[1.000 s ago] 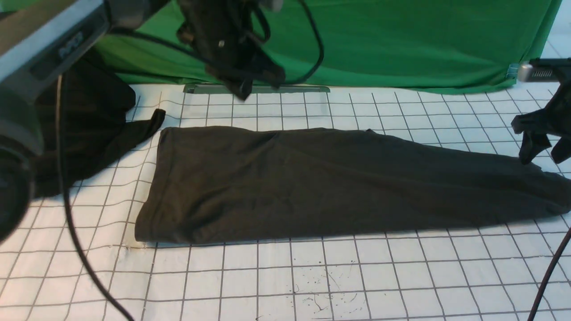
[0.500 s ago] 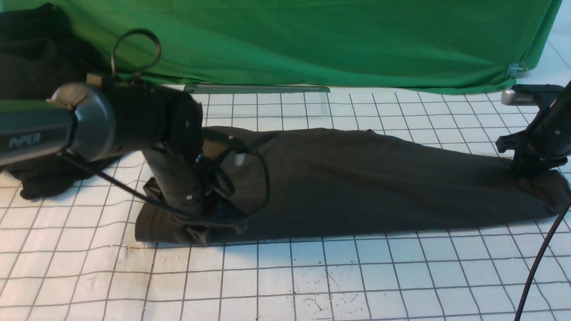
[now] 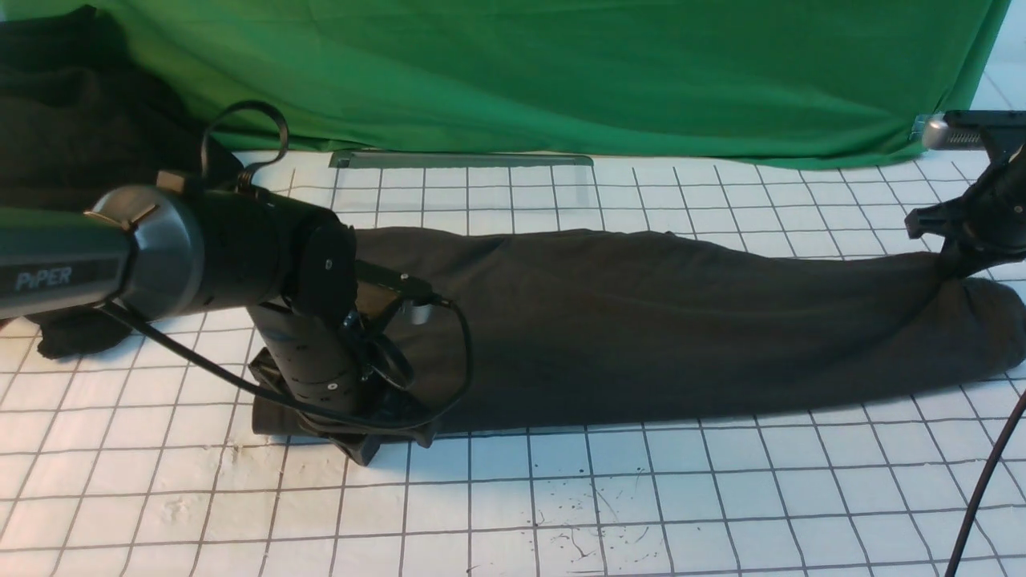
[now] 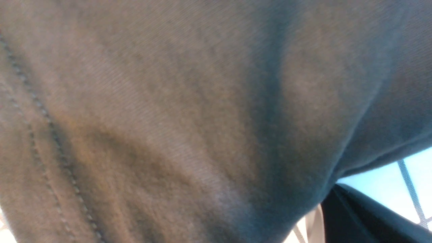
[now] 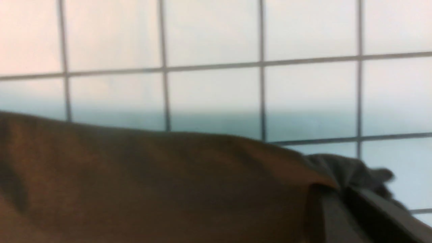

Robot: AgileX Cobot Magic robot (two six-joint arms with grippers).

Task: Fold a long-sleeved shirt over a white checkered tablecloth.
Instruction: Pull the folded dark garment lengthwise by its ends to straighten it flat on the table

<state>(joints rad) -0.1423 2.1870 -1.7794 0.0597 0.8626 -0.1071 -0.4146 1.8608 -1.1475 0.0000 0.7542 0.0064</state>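
The long-sleeved shirt [image 3: 641,320] lies folded into a long dark brown strip across the white checkered tablecloth [image 3: 641,497]; no print shows. My left gripper [image 3: 365,441] points down at the strip's front left corner, shut on the fabric there. In the left wrist view the shirt [image 4: 168,118] fills nearly the whole picture, with one dark finger [image 4: 354,219] under its edge. My right gripper [image 3: 954,264] is shut on the strip's far right end, which is raised a little. The right wrist view shows shirt cloth [image 5: 152,189] bunched at a fingertip [image 5: 371,216] above the tablecloth [image 5: 212,91].
A plain green cloth [image 3: 561,72] hangs along the back. A blacker garment bundle [image 3: 72,136] sits at the back left behind my left arm. A thin metal strip [image 3: 461,159] lies at the green cloth's foot. A black cable [image 3: 986,481] hangs at the front right.
My left arm came down from above onto the shirt's left end. My right gripper dropped onto the right end, shut on it, and has lifted it slightly.
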